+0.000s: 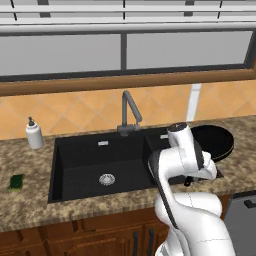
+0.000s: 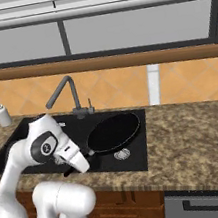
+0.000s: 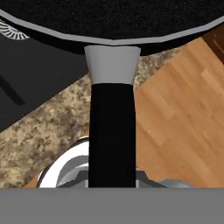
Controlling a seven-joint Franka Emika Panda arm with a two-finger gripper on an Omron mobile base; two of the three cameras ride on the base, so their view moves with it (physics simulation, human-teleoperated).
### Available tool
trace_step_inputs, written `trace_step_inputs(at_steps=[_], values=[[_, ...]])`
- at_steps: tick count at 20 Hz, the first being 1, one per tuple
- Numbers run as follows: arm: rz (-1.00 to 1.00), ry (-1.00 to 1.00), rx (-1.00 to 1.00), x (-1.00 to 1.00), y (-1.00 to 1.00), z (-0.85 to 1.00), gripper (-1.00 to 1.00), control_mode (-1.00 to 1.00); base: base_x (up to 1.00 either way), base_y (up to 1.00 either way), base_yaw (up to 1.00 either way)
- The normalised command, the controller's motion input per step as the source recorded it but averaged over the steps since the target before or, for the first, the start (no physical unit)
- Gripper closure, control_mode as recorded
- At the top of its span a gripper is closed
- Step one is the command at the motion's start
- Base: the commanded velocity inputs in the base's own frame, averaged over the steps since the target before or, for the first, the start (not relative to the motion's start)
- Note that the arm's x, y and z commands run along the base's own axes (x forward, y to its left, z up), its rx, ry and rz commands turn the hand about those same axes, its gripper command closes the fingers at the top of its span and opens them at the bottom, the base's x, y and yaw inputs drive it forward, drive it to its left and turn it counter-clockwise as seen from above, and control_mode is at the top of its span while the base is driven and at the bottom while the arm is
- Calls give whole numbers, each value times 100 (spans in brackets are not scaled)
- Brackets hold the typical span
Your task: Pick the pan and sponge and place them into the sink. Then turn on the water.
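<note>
Faucet [image 2: 67, 95] overhangs sink [image 1: 80, 170] — large basin open.

White soap bottle [image 1: 34, 134] with dark pump, upright on speckled granite counter [image 1: 30, 210], far left by tan tiled backsplash [image 1: 75, 112]. Wood cabinets [image 1: 100, 235] beneath. Grey appliance front [image 2: 214, 206] at right. Wood-trimmed window [image 2: 137, 27] above. Plank floor [image 3: 183, 122] below.
</note>
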Motion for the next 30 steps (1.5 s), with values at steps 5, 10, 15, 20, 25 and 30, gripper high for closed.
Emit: trace_step_inputs(at_steps=[5,10,15,20,25,30], values=[[-29,0,4,0,100,0,100,-100,0,0,0],[-21,3,4,4,100,0,100,-100,0,0,0],[-5,0,4,36,100,0,100,-100,0,0,0],[-7,5,6,89,100,-4,100,-100,0,0,0],[-11,15,11,100,91,-5,100,-100,0,0,0],[-23,9,1,83,80,-7,100,-100,0,0,0]])
